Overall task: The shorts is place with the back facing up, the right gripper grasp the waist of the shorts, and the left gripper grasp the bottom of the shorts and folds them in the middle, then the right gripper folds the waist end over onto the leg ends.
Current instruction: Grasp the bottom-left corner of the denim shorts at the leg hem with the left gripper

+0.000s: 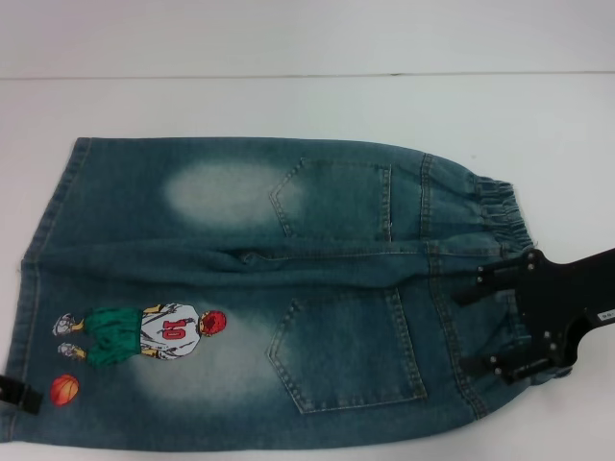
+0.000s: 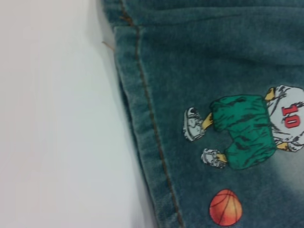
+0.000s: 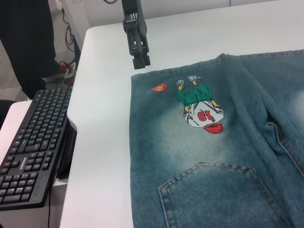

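Faded blue-green denim shorts (image 1: 259, 288) lie flat, back pockets up, on a white table (image 1: 288, 106); the gathered elastic waist (image 1: 500, 216) points right and the straight stitched leg hems (image 1: 38, 279) point left, beside an embroidered basketball player in a white jersey (image 1: 144, 334).

The black, white-labelled right gripper (image 1: 476, 327) hovers over the near part of the waist, fingers spread apart and closed on nothing.

The black unlabelled left gripper (image 3: 141, 61) stands at the near-left hem corner; whether its fingers are parted cannot be told.

Denim of this weight should handle as soft but fairly heavy cloth that drapes and sags, neither slippery nor fragile. The ruffled band and the double-stitched hem look the firmest places to pinch.

The head view shows only a sliver of the left gripper. A black keyboard (image 3: 33, 142) sits off the table's edge.
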Action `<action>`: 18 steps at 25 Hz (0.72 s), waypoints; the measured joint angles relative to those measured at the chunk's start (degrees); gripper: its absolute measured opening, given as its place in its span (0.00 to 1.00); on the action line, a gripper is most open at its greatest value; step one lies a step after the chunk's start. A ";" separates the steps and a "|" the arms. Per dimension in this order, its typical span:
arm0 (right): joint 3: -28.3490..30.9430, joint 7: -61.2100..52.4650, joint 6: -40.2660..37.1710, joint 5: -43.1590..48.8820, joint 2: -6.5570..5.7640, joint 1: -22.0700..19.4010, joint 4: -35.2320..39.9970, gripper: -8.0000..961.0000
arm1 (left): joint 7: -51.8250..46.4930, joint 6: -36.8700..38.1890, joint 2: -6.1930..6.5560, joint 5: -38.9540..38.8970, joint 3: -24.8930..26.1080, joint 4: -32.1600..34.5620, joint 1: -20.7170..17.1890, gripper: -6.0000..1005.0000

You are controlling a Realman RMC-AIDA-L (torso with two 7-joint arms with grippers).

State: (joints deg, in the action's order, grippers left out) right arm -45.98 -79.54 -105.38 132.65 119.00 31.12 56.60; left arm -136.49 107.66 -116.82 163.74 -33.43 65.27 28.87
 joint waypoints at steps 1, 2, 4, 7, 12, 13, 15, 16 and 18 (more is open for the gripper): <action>-0.11 0.00 0.00 0.00 0.00 0.00 0.00 0.87 | -0.17 -0.27 -0.02 0.00 -0.28 -0.02 -0.17 0.88; -0.23 0.00 0.00 0.00 0.00 0.00 0.00 0.87 | -0.32 -0.51 -0.04 0.00 -0.67 -0.06 -0.36 0.88; -0.37 0.00 0.00 0.00 0.01 0.05 0.00 0.87 | -0.54 -0.80 -0.09 0.00 -1.36 -0.20 -0.64 0.88; -0.45 -0.01 0.00 -0.01 0.05 0.15 0.00 0.87 | -0.64 -0.94 -0.10 0.00 -1.81 -0.63 -0.81 0.88; -0.55 -0.01 0.00 -0.02 0.08 0.23 0.00 0.87 | -0.67 -0.95 -0.25 0.00 -1.87 -1.16 -0.89 0.88; -0.57 -0.01 0.00 -0.02 0.08 0.27 0.00 0.87 | -0.67 -0.94 -0.27 0.00 -1.88 -1.37 -0.90 0.88; -0.58 0.00 0.00 -0.02 0.09 0.34 0.00 0.87 | -0.68 -0.98 -0.27 0.00 -1.98 -1.90 -0.92 0.88; -0.59 0.00 0.00 -0.03 0.09 0.35 -0.01 0.87 | -0.68 -1.11 -0.27 0.00 -2.02 -2.01 -0.92 0.88; -0.60 0.01 0.00 -0.03 0.11 0.38 -0.10 0.87 | -0.70 -1.47 -0.27 0.00 -2.08 -2.20 -0.92 0.88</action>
State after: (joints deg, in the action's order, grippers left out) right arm -46.58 -79.53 -105.38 132.62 119.11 31.50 56.51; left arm -137.18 106.20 -117.09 163.74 -35.51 63.08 27.95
